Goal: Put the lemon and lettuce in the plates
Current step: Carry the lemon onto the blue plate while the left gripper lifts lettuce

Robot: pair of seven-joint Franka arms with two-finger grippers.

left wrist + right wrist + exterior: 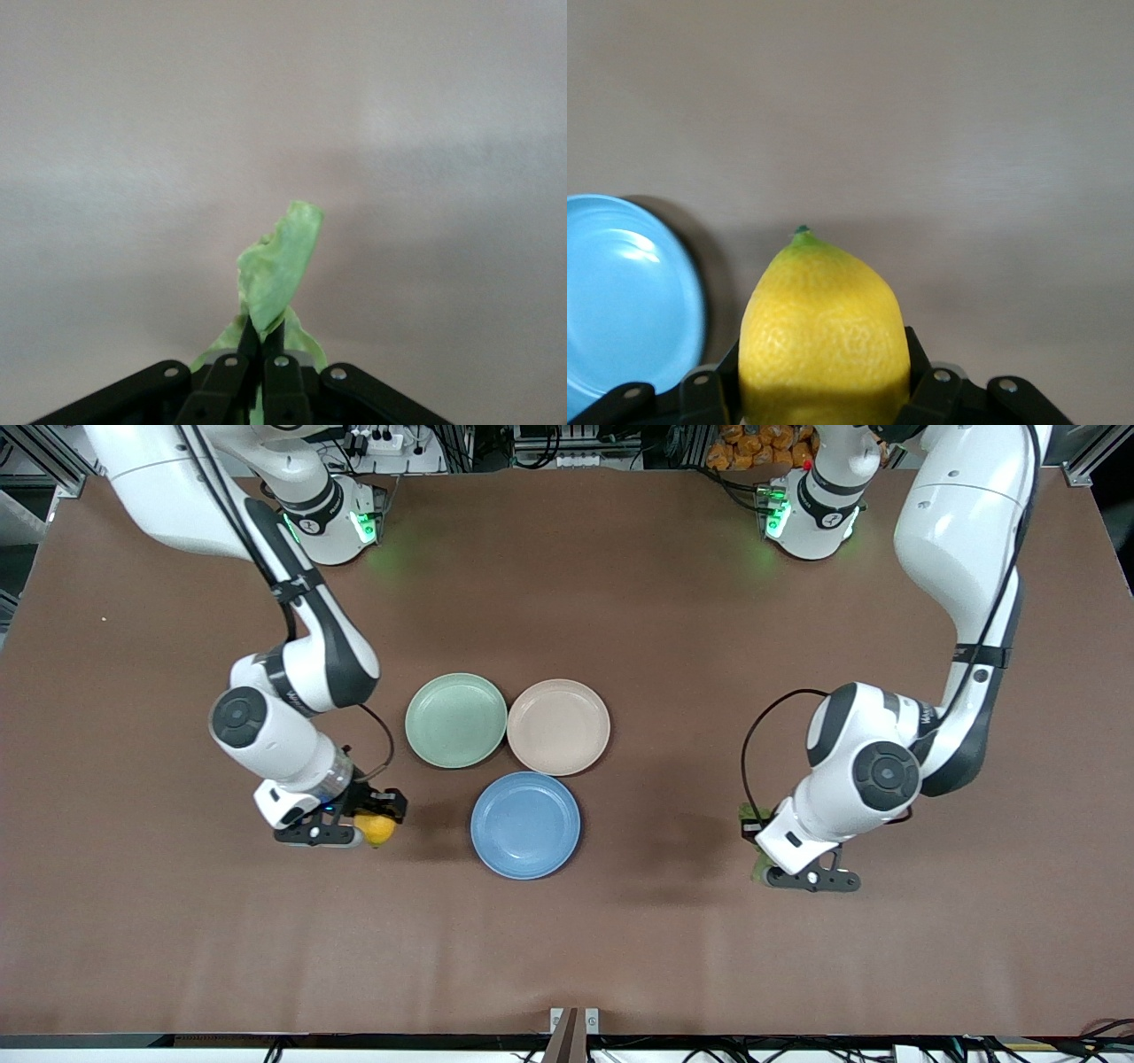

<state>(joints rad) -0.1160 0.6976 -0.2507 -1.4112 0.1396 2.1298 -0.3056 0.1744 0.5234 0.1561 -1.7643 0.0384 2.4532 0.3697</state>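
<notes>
Right hand (359,828): clamped on the lemon (376,829), over bare surface (177,921) toward the right arm's end.
Lemon: between the right hand's fingers (920,354), stem tip pointing away from the wrist, on no plate.
Left hand (802,872): pinched tight on the lettuce (276,266), over bare surface toward the left arm's end.
Lettuce: a crinkled green leaf sticking out past the left fingertips (270,341).
Blue plate (525,825): beside the right hand, toward the middle.
Beige-pink plate (558,726): just beside the blue plate, farther from the front camera.
Mint-green plate (455,720): touching the beige-pink plate, on its right-arm side.
</notes>
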